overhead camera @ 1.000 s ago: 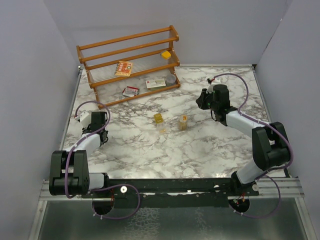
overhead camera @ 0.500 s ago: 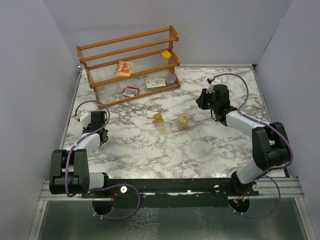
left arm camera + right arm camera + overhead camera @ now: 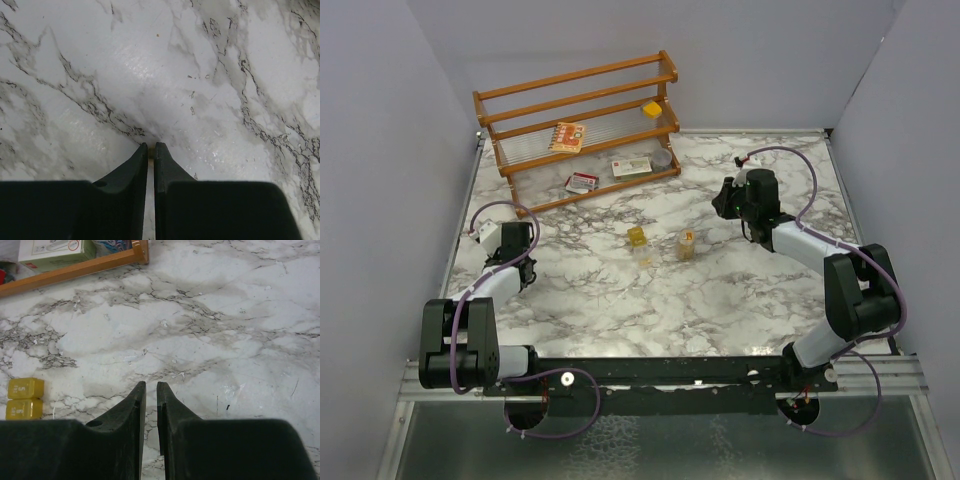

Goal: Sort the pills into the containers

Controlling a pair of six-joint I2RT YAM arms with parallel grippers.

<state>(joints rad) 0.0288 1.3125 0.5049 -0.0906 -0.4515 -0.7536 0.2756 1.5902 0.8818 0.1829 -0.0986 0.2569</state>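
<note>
Two containers stand mid-table: a small squarish yellow box (image 3: 636, 236) and, to its right, a round amber jar (image 3: 686, 245). The box (image 3: 25, 389) also shows at the left edge of the right wrist view. I make out no loose pills. My left gripper (image 3: 513, 238) is low over bare marble at the left, far from both, and its fingers (image 3: 150, 146) are shut. A faint tan patch sits between the tips; I cannot tell what it is. My right gripper (image 3: 725, 200) hovers right of the jar, its jaws (image 3: 150, 384) shut to a thin slit holding nothing.
A wooden rack (image 3: 575, 120) stands at the back left with card packets (image 3: 566, 136) on its shelves and a grey tin (image 3: 663, 157). Its lower rail (image 3: 75, 270) and a packet (image 3: 50, 250) show in the right wrist view. Grey walls close in the table on three sides.
Neither arm has visibly moved in the top view, and the containers stand where they were.
</note>
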